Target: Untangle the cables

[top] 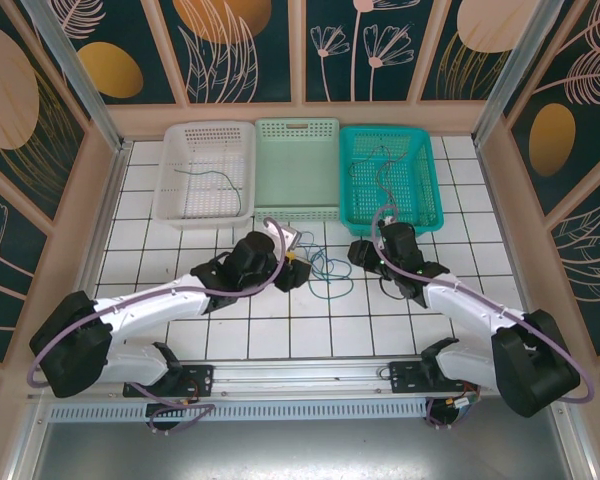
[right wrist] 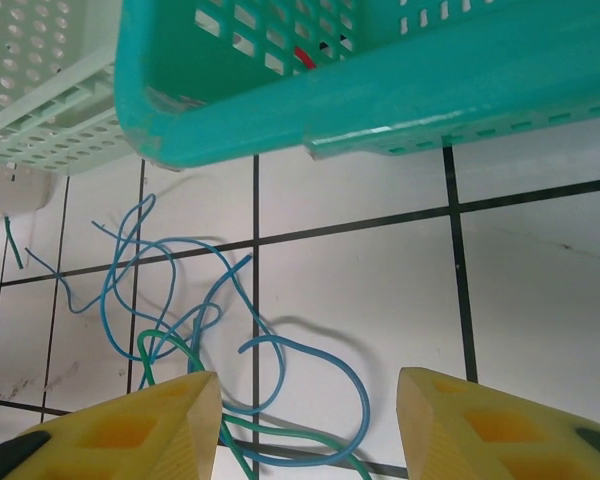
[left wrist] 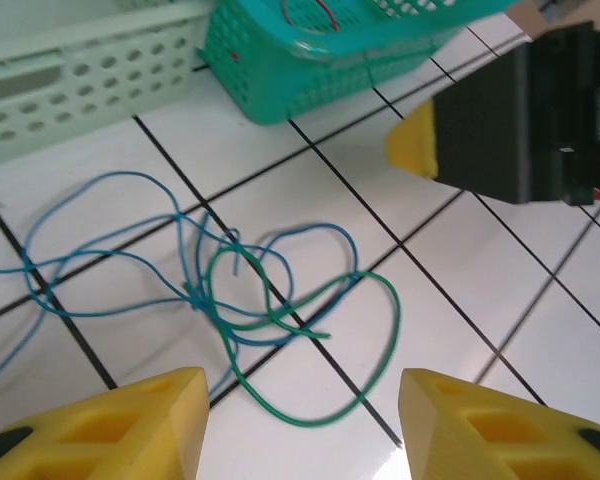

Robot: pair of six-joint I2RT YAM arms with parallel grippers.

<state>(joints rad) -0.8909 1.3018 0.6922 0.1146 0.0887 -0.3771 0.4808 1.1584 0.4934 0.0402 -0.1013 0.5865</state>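
White tiled table (top: 240,330); far side, in a row: white basket (top: 176,205), pale green basket (top: 296,128), teal basket (top: 390,134). Left gripper (left wrist: 302,400) and right gripper (right wrist: 305,400) both half open, gripping nothing. Blue cables (left wrist: 310,227) and green cable (left wrist: 393,300) lie tangled on the tiles between them (another wire (top: 220,180) sits in the white basket).

Cables (left wrist: 193,290) lie on the table (top: 230,330) before baskets (top: 297,212).

Three baskets (top: 297,170); cables (left wrist: 195,290) on the tiles (top: 270,330), blue and green.

Blue and green cables (left wrist: 250,290) lie tangled on white tiles.
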